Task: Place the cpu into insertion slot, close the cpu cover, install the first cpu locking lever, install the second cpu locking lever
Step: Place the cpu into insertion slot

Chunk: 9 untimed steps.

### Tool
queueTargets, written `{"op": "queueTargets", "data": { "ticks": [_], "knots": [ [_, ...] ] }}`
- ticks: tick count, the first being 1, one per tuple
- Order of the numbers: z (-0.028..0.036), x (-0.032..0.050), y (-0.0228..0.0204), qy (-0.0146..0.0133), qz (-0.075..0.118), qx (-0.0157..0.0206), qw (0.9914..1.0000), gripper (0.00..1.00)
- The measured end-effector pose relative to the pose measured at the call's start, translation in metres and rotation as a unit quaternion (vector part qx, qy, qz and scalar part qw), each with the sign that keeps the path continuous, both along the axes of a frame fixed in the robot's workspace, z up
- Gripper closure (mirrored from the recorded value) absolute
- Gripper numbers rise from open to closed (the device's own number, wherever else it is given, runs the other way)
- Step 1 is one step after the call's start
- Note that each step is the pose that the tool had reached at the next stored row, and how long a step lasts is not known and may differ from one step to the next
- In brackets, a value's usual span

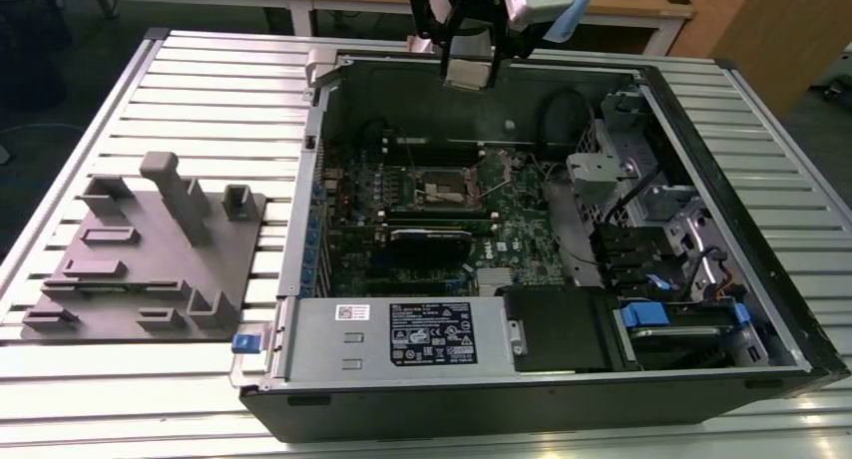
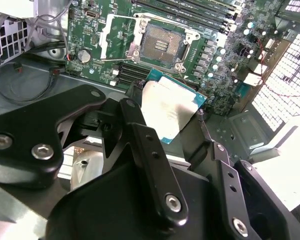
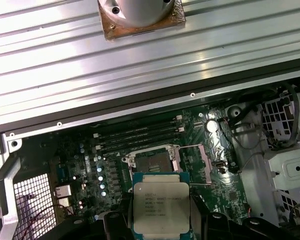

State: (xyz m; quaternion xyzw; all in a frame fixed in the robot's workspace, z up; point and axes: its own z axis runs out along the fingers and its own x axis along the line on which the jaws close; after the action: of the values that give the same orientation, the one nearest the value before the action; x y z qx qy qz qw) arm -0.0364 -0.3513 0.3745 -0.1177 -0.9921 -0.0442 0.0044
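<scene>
The cpu point(image 3: 161, 207), a small flat square chip with a silver-grey metal top and a green edge, is off the board. The black two-finger gripper point(image 2: 171, 112) pinches it by two opposite edges, and the metal top shows in both wrist views. You will find the insertion slot point(image 3: 152, 162), a small square socket with a tan-gold pin field and a dark rim, bare and well apart from the chip. In the exterior view the gripper hangs above the far wall of the open black computer case point(image 1: 745, 190). The socket lies lower and nearer, about mid-board on the green motherboard point(image 1: 522, 241). Judge the offset from chip to socket as mainly down and toward the near side. In the first wrist view the chip's edges run roughly parallel to the socket's. The cpu cover point(image 2: 116, 36), a thin metal square frame, appears swung open just beside the socket, leaving the pin field exposed. The long black memory slots point(image 3: 135, 134) run alongside the socket.
</scene>
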Motion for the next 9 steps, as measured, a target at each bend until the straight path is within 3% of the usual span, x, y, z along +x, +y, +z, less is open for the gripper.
{"op": "queueTargets", "data": {
  "ticks": [9],
  "knots": [
    [0.0,0.0,0.0,0.0,-0.004,0.0,0.99999,0.46]
  ]
}}
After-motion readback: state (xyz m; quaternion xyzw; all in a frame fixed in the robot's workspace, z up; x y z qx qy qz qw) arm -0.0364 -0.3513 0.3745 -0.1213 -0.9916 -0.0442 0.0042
